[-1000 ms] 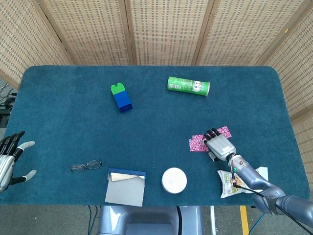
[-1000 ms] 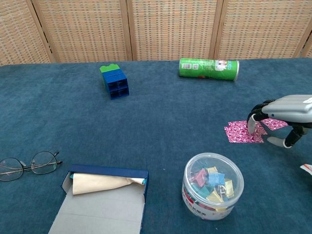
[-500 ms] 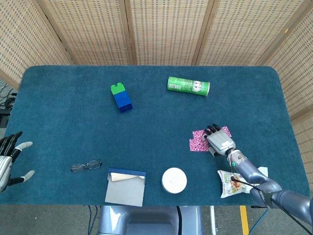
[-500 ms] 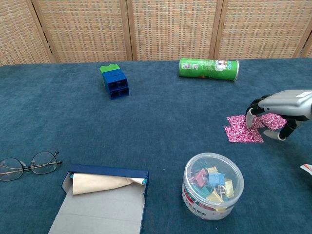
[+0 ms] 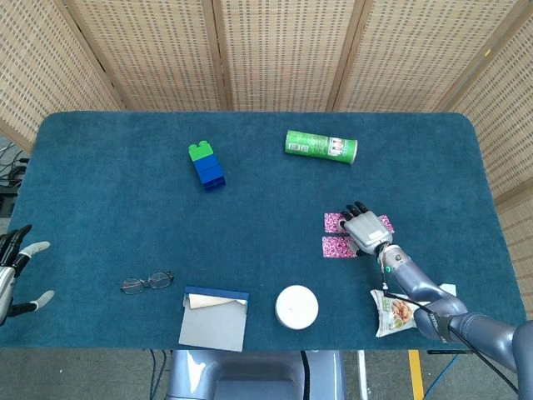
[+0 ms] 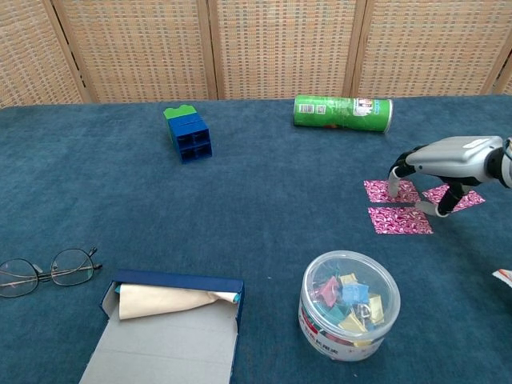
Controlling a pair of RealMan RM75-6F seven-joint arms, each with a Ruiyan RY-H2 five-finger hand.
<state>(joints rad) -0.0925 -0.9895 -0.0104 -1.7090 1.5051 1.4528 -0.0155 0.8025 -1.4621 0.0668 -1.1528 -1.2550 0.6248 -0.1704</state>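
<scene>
right hand [image 6: 436, 164]: centre right of the chest view, palm down over the pink patterned papers, fingers curved downward; fingertips [image 6: 394, 189] touch the upper-left sheet; whether anything is pinched cannot be told.
right hand, head view [image 5: 363, 234]: lower right of centre, lying across the pink sheets.
pink patterned papers [image 6: 399, 220]: flat on the table at centre right; in the chest view three pieces show, one in front of the hand, one under the fingertips, one further right behind the thumb side.
left hand [image 5: 12, 271]: far left edge of the head view, over the table's edge, fingers spread apart, holding nothing.
table [image 5: 117, 200]: covered in dark teal cloth, carrying all the things.
green can [image 6: 342, 112]: on its side, upper centre right, well apart from the hand.
block stack [image 6: 188, 134]: blue bricks with a green one at one end, upper centre left.
clear tub [image 6: 350, 306]: lower centre, lidded, filled with coloured clips, near the papers.
glasses [image 6: 44, 270]: lower left, lying folded on the cloth.
blue box [image 6: 170, 324]: bottom centre left, lid open, cream cloth inside.
snack packet [image 5: 394, 312]: lower right of the head view, at the table's edge beneath the right arm.
</scene>
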